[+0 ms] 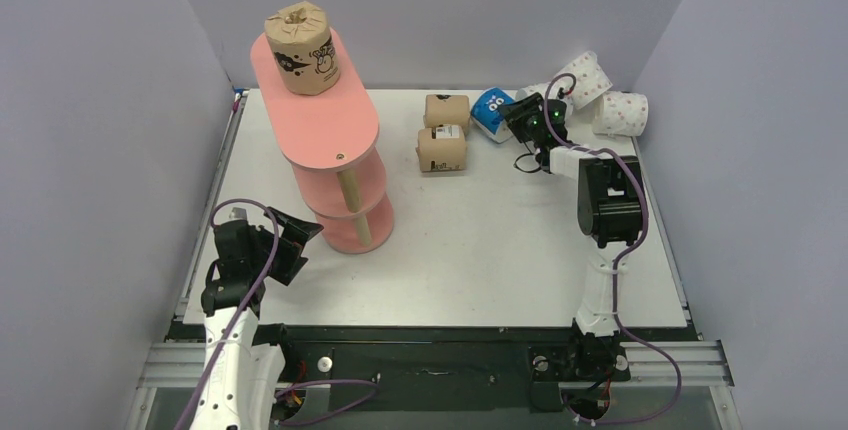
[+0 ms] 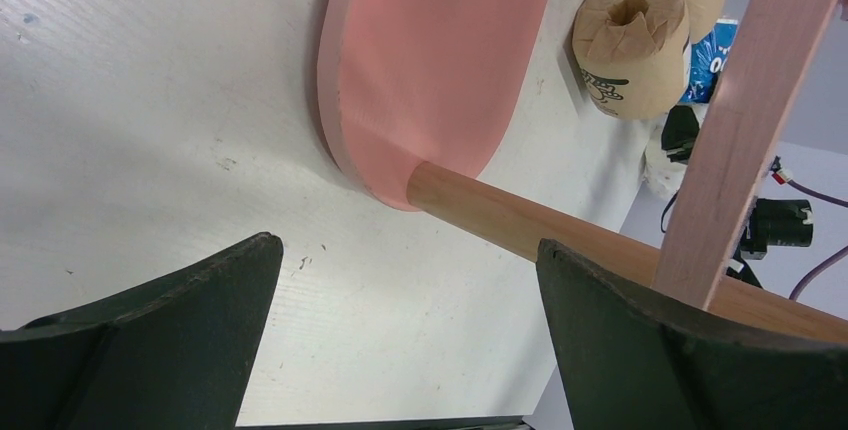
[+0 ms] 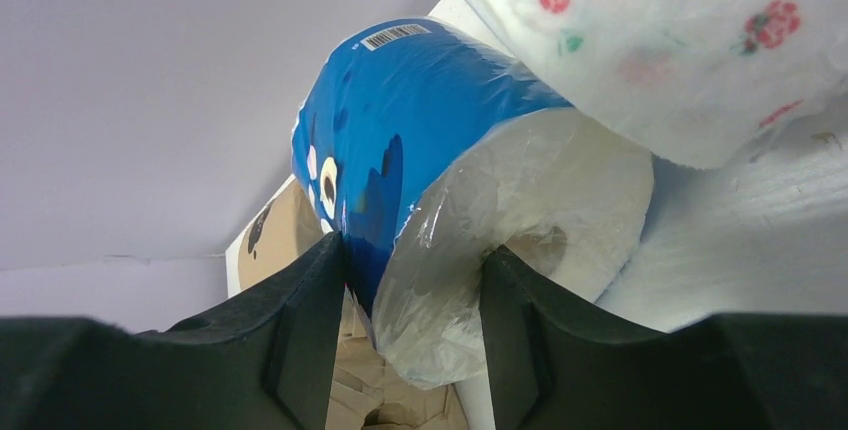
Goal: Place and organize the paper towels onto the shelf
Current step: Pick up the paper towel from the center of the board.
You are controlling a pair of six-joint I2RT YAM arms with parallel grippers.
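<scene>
The blue roll lies on its side in the right claw, which is clenched on only the roll's lower near edge. One finger presses the blue wrap, the other the white end face just beside the core hole, and loose clear film bulges between them. So shallow a bite may hold mostly wrapper. On lifting, I judge the roll could pivot, sag or slip out.

A white flowered roll rests against the blue one, just above and right of the claw. Drawing the blue roll away could send it rolling across the tabletop. A brown roll lies just beyond the claw's left finger, near enough for a sideways swing to knock it.

The shelf stands well off to this claw's left, with one brown roll upright on its top board. No raised rim shows there, so a roll arriving tilted might bump that one or roll off.

The left claw is spread wide and empty, low before the shelf's bottom board, with a wooden post just ahead between its fingers. A careless advance could shove the shelf.
</scene>
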